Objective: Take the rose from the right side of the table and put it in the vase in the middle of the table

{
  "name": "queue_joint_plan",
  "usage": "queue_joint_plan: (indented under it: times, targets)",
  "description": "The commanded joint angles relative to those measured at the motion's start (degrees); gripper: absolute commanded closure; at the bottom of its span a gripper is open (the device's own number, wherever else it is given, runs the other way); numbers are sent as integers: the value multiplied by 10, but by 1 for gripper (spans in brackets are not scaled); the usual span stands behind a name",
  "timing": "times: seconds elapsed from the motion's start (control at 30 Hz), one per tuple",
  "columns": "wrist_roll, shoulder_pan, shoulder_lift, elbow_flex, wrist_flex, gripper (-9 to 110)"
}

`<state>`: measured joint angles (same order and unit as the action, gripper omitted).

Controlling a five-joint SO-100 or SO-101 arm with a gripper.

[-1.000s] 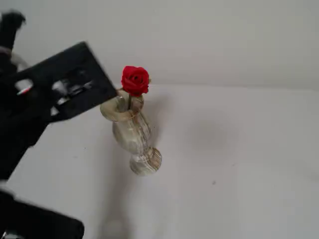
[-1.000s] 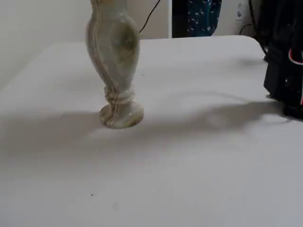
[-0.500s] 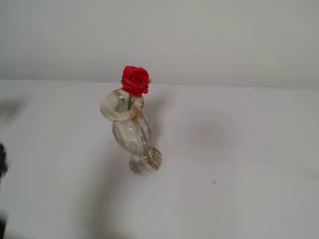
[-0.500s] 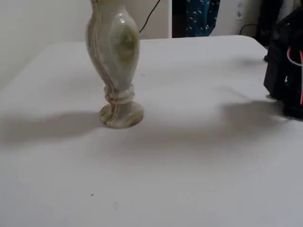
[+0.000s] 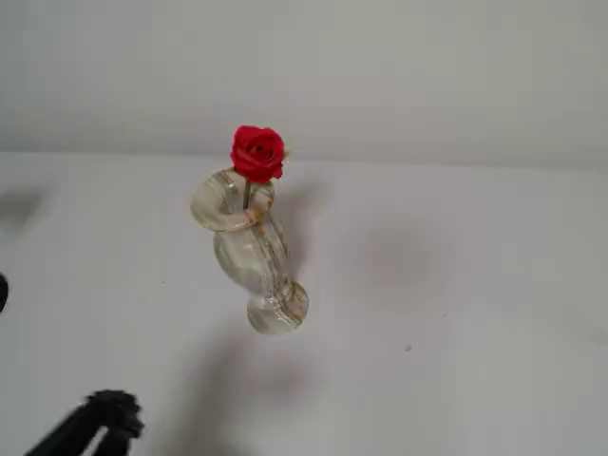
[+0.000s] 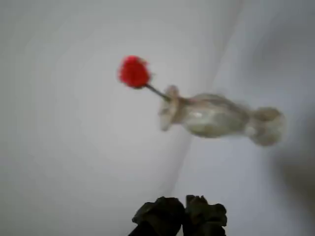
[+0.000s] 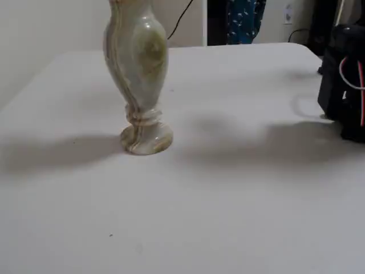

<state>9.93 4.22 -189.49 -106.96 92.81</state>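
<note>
Marbled cream-and-brown, the vase [image 5: 253, 249] you are watching is standing upright toward the far edge of the white table [image 5: 456, 285], holding the rose [image 5: 257, 153] with its stem inside, while your gripper [image 6: 183, 212] is hanging well apart, fingertips together.

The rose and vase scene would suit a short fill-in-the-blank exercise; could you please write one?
1. The rose has a bloom coloured ____.
2. The rose's stem stands inside the ____.
3. The vase stands upright on a table coloured ____.
4. In the wrist view the gripper holds ____.

Missing words: red; vase; white; nothing
</note>
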Motion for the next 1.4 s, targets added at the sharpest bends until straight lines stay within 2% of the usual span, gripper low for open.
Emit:
queue_joint_plan:
  times: [0.0,0.67,1.37]
  targets:
    - [-11,-2,-10,-71,22,102]
    - [-4,-21,-10,-461,-99,102]
    - [-9,-71,-9,-649,-207,101]
